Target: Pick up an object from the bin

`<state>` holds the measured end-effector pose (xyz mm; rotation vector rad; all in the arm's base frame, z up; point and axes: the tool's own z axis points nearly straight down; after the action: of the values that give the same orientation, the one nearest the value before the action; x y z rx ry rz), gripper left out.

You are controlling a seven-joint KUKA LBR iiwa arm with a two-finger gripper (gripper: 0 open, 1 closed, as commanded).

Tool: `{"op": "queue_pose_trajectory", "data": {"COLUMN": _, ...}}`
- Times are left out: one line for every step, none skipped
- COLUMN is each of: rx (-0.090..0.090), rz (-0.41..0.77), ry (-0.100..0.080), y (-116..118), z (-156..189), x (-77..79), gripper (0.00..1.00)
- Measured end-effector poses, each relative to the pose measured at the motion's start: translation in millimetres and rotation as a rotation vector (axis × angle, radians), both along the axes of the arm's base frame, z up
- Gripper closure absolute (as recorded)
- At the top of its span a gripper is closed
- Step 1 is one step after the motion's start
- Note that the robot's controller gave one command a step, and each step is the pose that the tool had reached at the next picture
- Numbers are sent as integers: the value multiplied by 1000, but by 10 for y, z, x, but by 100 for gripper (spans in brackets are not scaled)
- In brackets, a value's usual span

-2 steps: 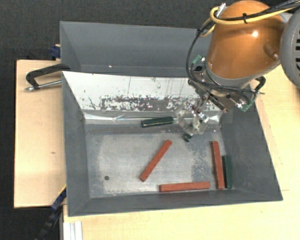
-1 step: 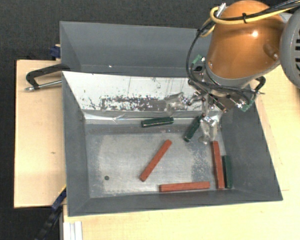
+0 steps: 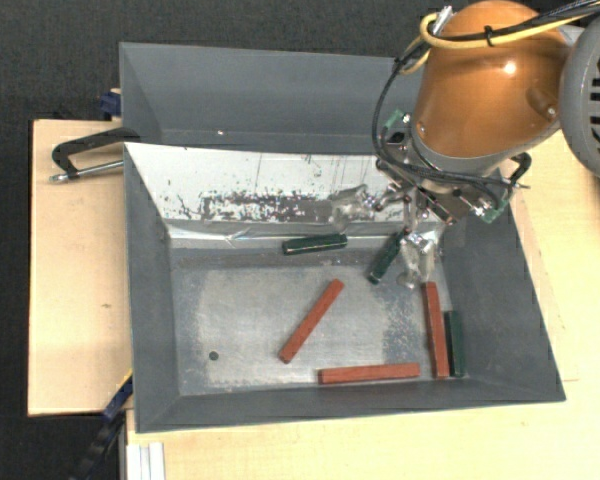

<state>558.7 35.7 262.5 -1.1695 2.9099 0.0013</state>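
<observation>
A red stick (image 3: 312, 320) lies tilted in the middle of the bin (image 3: 150, 298). A dark green stick (image 3: 315, 245) lies by the back wall. A short green stick (image 3: 384, 260) leans just beside the claw (image 3: 417, 268), near the right edge. I cannot tell if the claw is open or closed

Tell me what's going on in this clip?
The arm's gripper is down inside the grey bin, near its back right corner, right beside a tilted dark green stick. Whether it has hold of that stick cannot be told. A red stick lies mid-floor, with others along the front and right sides.
</observation>
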Motion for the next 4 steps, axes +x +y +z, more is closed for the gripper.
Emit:
{"op": "queue_pose_trajectory", "data": {"rx": -1, "rz": 47, "ry": -5, "y": 59, "z": -480, "x": -31, "gripper": 0}}
{"op": "queue_pose_trajectory", "data": {"rx": -2, "rz": 209, "ry": 4, "y": 278, "z": -895, "x": -30, "gripper": 0}}
{"op": "queue_pose_trajectory", "data": {"rx": -1, "rz": 462, "ry": 0, "y": 135, "z": -1817, "x": -455, "gripper": 100}}
{"op": "queue_pose_trajectory", "data": {"rx": -2, "rz": 462, "ry": 1, "y": 130, "z": -1822, "x": -458, "gripper": 0}}
